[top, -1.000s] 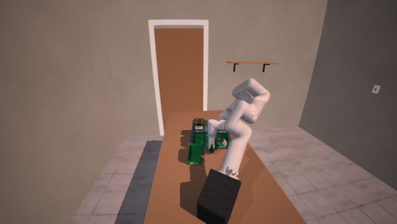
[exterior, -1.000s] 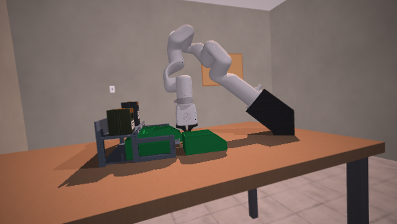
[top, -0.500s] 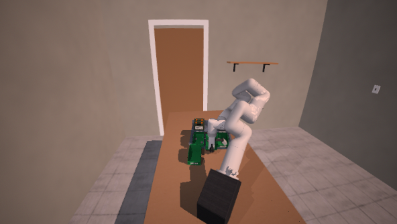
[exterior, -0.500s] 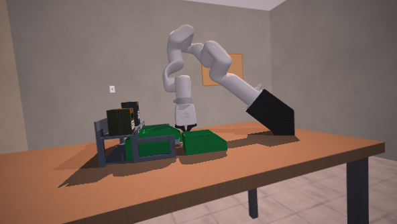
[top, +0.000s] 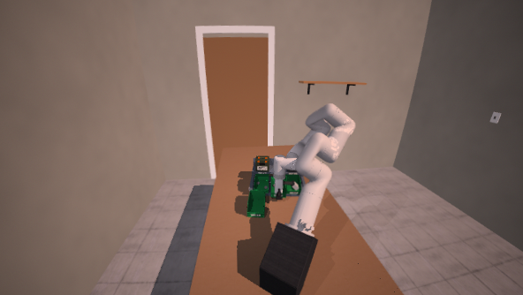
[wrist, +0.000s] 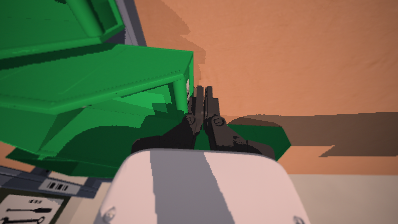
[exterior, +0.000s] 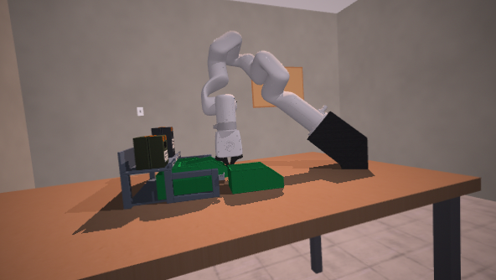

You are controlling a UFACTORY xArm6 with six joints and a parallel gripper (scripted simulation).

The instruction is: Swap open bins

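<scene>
- basically, the claw (top: 279,194) (exterior: 229,163) (wrist: 203,95) has its fingers together, with nothing held between them.
- its tips are right by the front end of the middle bin (top: 273,193) (exterior: 202,161) (wrist: 125,65); i can't tell if they touch.
- the front bin (top: 256,204) (exterior: 255,178) (wrist: 285,142) stands on the table (top: 230,238) (exterior: 293,210) (wrist: 300,65), just before the shelf (top: 252,183) (exterior: 168,186) (wrist: 135,25), its open front turned away from it.
- its long axis runs outward from the shelf, toward the arm's black mount (top: 289,258) (exterior: 341,142).
- the middle bin is at the shelf, also pointing outward lengthwise; how level it sits is hard to judge.
- from the top, the front bin's bare inside shows, and a gray part in the right-hand bin (top: 298,191); the exterior view hides both.
- only the exterior view shows the front bin's sloped side and two dark boxes (exterior: 151,152) (exterior: 168,140) clearly standing up on the shelf.
</scene>
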